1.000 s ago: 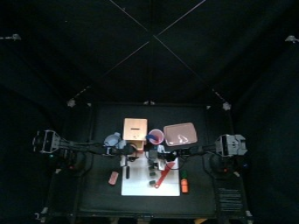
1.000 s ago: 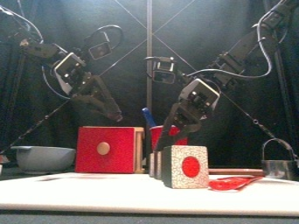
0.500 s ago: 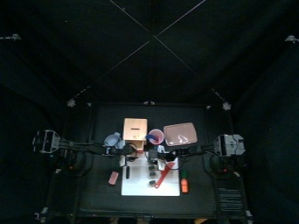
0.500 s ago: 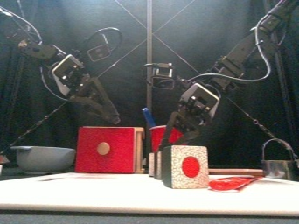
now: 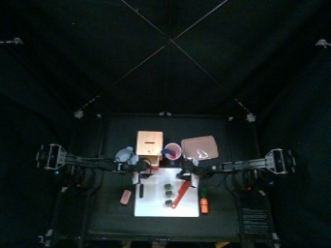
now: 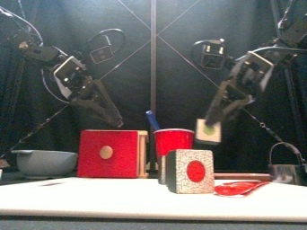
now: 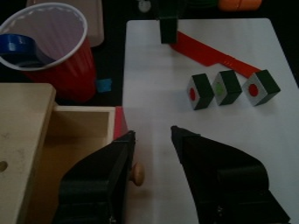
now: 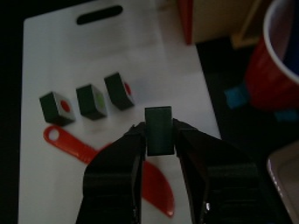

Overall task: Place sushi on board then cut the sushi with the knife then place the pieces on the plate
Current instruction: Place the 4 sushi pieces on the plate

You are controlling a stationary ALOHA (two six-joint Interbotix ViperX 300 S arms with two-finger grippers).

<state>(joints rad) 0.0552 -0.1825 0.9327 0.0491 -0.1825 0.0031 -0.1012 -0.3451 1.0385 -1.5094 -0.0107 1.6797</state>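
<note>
The right pincer [image 8: 159,131] pinches one sushi piece [image 6: 210,135], held up clear of the white board [image 8: 70,52] on the table. Three more pieces [image 8: 91,101] sit there beside the red knife [image 8: 87,150]. The left pincer [image 7: 152,137] hangs spread by the wooden box [image 7: 47,131].

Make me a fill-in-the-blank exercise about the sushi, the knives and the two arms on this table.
1. The ____ end effector is shut on one sushi piece.
2. ____ other pieces lie on the white cutting board.
3. The red knife lies on the board, while the ____ knife stands in the red cup.

Missing words: right; Three; blue.
</note>
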